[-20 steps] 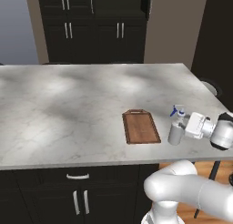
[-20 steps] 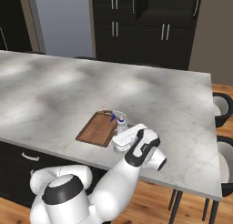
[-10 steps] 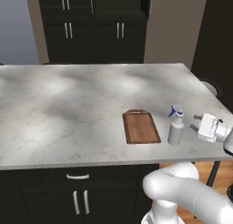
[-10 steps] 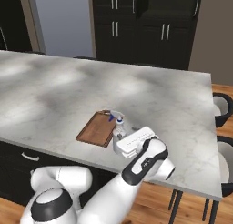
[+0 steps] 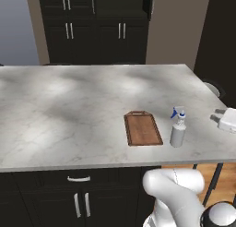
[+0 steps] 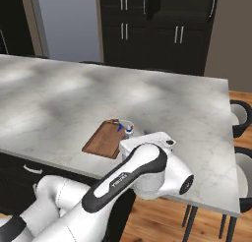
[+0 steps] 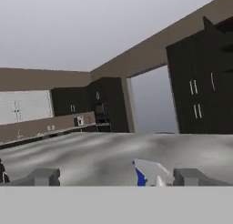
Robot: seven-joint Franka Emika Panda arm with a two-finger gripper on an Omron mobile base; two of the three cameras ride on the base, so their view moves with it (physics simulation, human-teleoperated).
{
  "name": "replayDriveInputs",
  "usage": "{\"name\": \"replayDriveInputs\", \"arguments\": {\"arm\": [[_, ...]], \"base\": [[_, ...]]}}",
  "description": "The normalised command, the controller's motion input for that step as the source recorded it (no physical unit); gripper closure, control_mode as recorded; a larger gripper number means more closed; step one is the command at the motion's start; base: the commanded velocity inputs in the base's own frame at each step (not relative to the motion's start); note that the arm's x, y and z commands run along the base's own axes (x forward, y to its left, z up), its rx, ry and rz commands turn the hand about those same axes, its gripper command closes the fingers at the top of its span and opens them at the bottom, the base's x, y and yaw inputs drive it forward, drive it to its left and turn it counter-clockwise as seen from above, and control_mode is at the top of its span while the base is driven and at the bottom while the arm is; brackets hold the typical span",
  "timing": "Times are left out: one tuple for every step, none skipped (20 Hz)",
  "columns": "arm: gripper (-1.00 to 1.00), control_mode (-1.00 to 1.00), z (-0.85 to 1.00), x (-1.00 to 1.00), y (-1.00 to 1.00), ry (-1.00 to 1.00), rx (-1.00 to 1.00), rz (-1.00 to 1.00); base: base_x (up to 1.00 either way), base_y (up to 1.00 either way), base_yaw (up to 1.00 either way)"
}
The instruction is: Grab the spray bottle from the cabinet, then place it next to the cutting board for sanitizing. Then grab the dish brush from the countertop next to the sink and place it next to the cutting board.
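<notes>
On the marble bench (image 5: 69, 110), the spray bottle (image 5: 177, 128) stands upright just right of the cutting board (image 5: 142, 128), so the first half looks done; the gripper (image 7: 116, 176), jaws apart and empty, has the dish brush left to fetch.

Veined marble countertop (image 5: 69, 110) across mid-frame, cutting board (image 5: 142, 128) right of centre, spray bottle (image 5: 177, 128) upright just beside it, my gripper (image 5: 225, 120) at right edge, dark cabinet (image 5: 94, 25) behind
</notes>
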Motion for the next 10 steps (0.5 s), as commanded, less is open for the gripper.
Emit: {"name": "replayDriveInputs", "arguments": {"arm": [[-1.0,-1.0,1.0,-0.71,0.0,0.51,0.0,-0.17],[-1.0,-1.0,0.89,-0.76,0.0,0.48,-0.01,-0.18],[-1.0,-1.0,0.88,-0.8,0.0,0.46,0.0,-0.19],[-1.0,-1.0,0.86,-0.72,0.0,0.47,-0.02,-0.21],[-1.0,-1.0,0.81,-0.61,0.0,0.46,-0.05,-0.25],[-1.0,-1.0,0.77,-0.58,0.0,0.47,-0.04,-0.28],[-1.0,-1.0,0.75,-0.48,0.0,0.49,-0.11,-0.27],[-1.0,-1.0,0.68,-0.52,0.0,0.46,-0.12,-0.25],[-1.0,-1.0,0.66,-0.55,0.0,0.45,-0.1,-0.24],[-1.0,-1.0,0.54,-0.6,0.21,0.43,-0.11,-0.21]], "base": [[0.0,0.0,0.0],[0.0,0.0,0.0],[0.0,0.0,0.0],[0.0,0.0,0.0],[0.0,0.0,0.0],[0.0,0.0,0.0],[0.0,0.0,0.0],[0.0,0.0,0.0],[0.0,0.0,0.0],[0.0,0.0,0.0]]}}
